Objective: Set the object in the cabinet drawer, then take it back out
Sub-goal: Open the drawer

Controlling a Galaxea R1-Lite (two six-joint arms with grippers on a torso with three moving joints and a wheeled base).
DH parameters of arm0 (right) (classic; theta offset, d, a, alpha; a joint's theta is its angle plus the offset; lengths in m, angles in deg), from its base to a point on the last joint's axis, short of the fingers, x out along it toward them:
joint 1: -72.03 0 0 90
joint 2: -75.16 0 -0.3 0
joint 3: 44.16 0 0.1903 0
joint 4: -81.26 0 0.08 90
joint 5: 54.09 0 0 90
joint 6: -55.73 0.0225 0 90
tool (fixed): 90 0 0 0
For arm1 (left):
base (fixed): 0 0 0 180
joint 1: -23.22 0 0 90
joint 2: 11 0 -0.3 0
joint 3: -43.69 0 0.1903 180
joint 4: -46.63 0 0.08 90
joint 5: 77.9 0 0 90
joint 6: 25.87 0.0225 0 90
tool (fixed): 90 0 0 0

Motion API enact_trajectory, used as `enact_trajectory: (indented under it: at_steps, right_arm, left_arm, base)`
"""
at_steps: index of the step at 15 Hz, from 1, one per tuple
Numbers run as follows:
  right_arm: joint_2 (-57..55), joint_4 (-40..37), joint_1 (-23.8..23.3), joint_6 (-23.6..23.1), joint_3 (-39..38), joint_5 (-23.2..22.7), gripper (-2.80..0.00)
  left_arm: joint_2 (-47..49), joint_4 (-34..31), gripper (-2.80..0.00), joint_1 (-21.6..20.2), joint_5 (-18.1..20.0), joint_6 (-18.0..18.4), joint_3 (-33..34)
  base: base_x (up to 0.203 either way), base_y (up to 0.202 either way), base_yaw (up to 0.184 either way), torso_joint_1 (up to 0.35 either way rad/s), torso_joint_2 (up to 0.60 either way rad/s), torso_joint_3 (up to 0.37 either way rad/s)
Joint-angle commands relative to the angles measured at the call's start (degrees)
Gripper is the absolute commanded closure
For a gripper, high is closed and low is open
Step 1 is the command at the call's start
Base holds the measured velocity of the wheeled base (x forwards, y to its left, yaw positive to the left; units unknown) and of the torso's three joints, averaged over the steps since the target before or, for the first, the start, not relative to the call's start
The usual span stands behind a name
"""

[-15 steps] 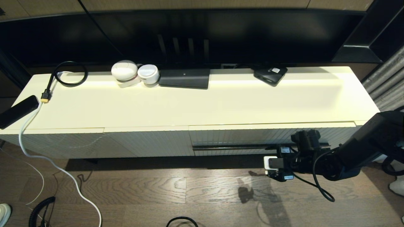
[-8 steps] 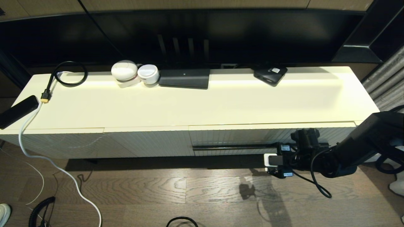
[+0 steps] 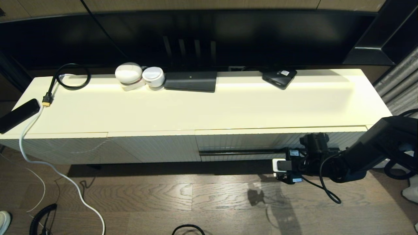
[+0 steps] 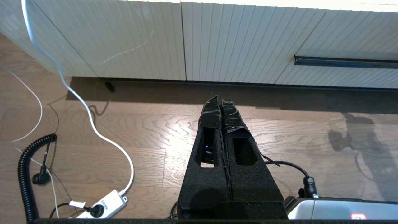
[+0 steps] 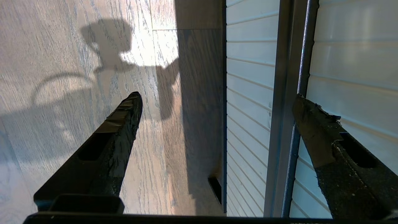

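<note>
The cabinet drawer [image 3: 261, 142] is shut; its ribbed cream front carries a long black handle bar [image 3: 241, 152]. My right gripper [image 3: 278, 164] is low in front of the right part of that bar and is open. In the right wrist view the handle bar [image 5: 286, 93] runs between the spread fingers of the right gripper [image 5: 217, 96]. One finger [image 5: 118, 124] is over the floor, the other [image 5: 314, 124] lies against the drawer front. Nothing is held. My left gripper [image 4: 220, 99] is shut and empty over the wooden floor, away from the drawer's handle bar [image 4: 342, 62].
On the cabinet top [image 3: 228, 107] along the back stand two white round cases [image 3: 129, 73], a flat black box [image 3: 191, 81] and a small black device [image 3: 280, 77]. A black remote [image 3: 18, 114] and cables [image 3: 70, 76] lie at its left end. White cable [image 4: 93, 124] trails on the floor.
The right arm has shifted a little closer to the drawer front. The drawer stays shut and the things on top have not moved.
</note>
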Motion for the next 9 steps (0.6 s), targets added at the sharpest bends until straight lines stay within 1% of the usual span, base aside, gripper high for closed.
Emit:
enact_trajectory:
  at_steps: [1, 9]
  right_arm:
    - [-0.3, 0.5, 0.0, -0.4, 0.4, 0.6, 0.0]
    - [2.4, 0.5, 0.0, -0.4, 0.2, 1.0, 0.0]
  left_arm:
    - [0.0, 0.0, 0.0, -0.1, 0.0, 0.0, 0.0]
    - [0.0, 0.0, 0.0, -0.1, 0.0, 0.0, 0.0]
  base:
    - [0.0, 0.0, 0.0, 0.0, 0.0, 0.0]
    - [0.0, 0.0, 0.0, 0.0, 0.0, 0.0]
